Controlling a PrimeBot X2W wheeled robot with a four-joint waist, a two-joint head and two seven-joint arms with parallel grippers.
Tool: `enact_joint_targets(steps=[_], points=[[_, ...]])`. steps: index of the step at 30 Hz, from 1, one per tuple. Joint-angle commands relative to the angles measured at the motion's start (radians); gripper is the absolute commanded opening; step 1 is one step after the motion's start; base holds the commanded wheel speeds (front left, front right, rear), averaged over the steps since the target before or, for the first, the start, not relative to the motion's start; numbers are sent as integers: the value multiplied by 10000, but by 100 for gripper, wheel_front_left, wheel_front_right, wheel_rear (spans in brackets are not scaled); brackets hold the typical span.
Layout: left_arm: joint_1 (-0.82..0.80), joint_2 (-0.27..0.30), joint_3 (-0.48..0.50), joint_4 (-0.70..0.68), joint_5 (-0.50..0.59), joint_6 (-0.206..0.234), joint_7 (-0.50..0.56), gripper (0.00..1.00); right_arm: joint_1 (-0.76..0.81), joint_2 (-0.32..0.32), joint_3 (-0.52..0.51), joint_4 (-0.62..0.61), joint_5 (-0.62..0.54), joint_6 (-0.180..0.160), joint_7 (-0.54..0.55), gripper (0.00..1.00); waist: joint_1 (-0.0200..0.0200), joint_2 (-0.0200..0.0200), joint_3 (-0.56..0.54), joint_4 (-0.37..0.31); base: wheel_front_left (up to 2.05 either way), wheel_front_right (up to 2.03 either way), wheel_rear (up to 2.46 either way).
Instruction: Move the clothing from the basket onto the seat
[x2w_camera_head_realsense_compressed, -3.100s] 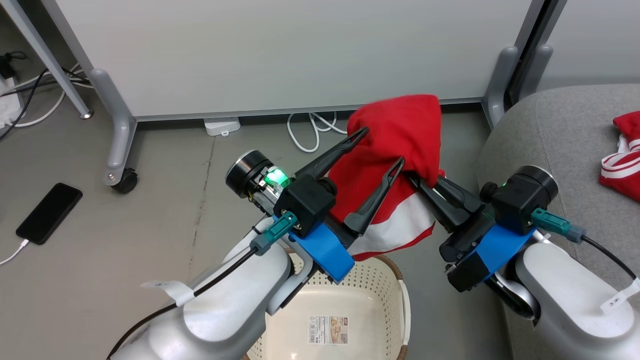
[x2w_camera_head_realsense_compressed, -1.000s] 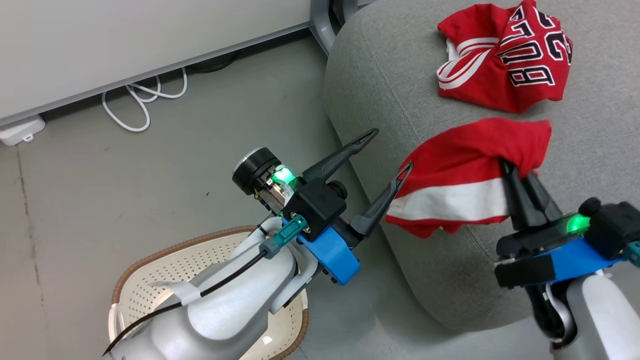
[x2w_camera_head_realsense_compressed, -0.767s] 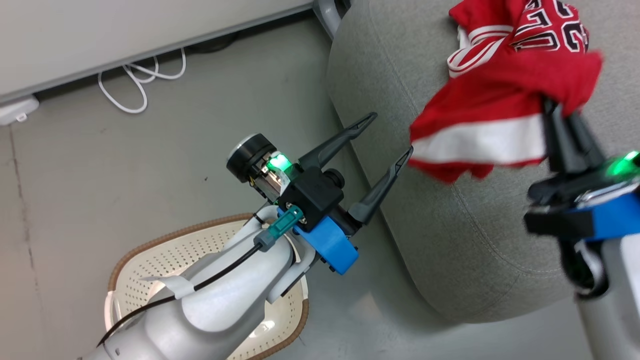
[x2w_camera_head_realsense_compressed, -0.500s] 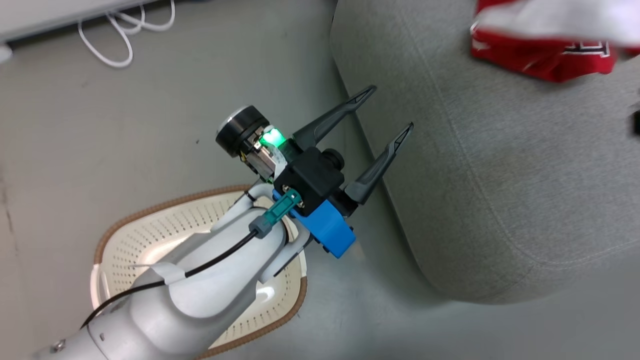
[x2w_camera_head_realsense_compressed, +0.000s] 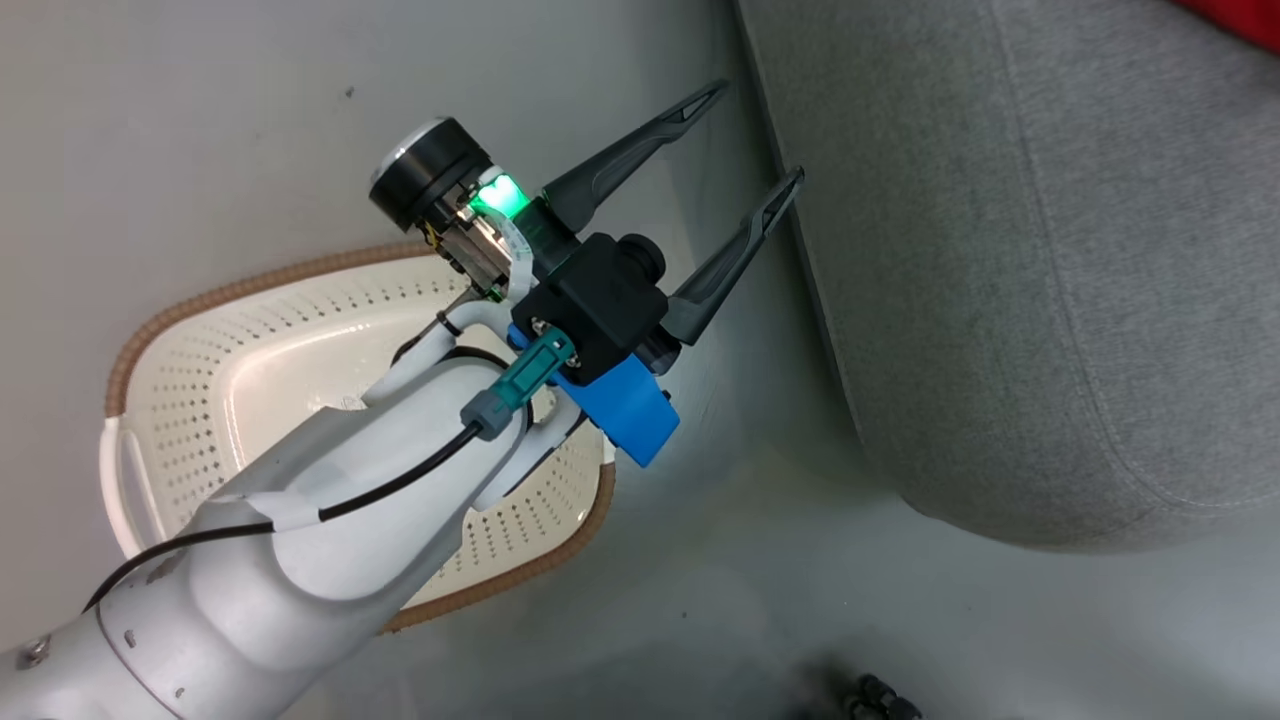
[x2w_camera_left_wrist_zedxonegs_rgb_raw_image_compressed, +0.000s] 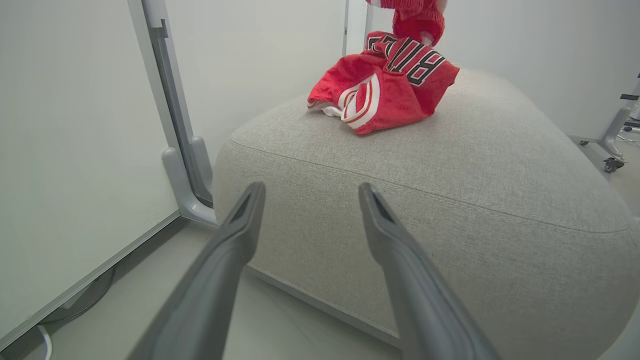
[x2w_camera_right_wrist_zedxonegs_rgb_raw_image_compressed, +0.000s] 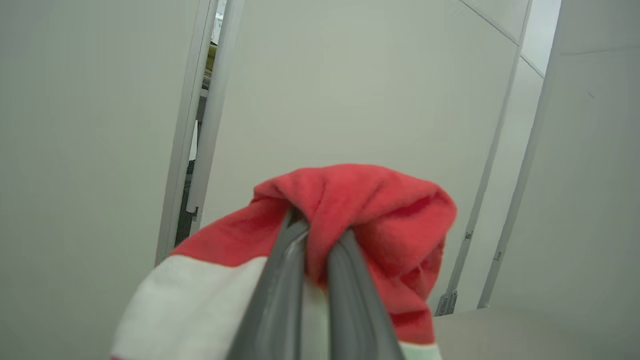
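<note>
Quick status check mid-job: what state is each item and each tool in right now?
left tool: open, empty, beside the seat's edge.
right tool: shut on the white-banded red garment.
white-banded red garment: hanging from the right tool, above the jersey.
jersey: crumpled on top of the seat.
basket: upright, no clothing in its visible part.
seat: carrying the jersey.
</note>
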Motion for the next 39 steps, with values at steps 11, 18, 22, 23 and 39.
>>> enact_joint_targets(steps=[11, 18, 22, 23, 39], points=[[-474, 174, -22, -330, 188, 51, 160, 100, -155, 268, 442, 2810, -52, 2, -43, 0, -3, 0, 1109, 109, 0, 0, 0], [-556, 97, -35, -265, 114, 92, 29, 100, 315, 481, 512, 3830, 41, 2, -42, 0, -3, 0, 1158, 244, 0, 0, 0], [-454, 100, 6, -158, 60, 158, -121, 100, 486, 614, 349, 3718, 138, 3, -43, 100, -3, 0, 972, 278, 0, 0, 0], [-411, 93, 25, -132, 60, 193, -182, 100, 560, 714, 368, 3674, 208, 3, -42, 100, -3, 0, 898, 284, 0, 0, 0], [1156, -357, 722, 552, -640, 844, -1005, 100, 3848, 1836, 518, 543, -1004, 3, -42, 100, -3, 0, -1793, 518, 0, 0, 0]])
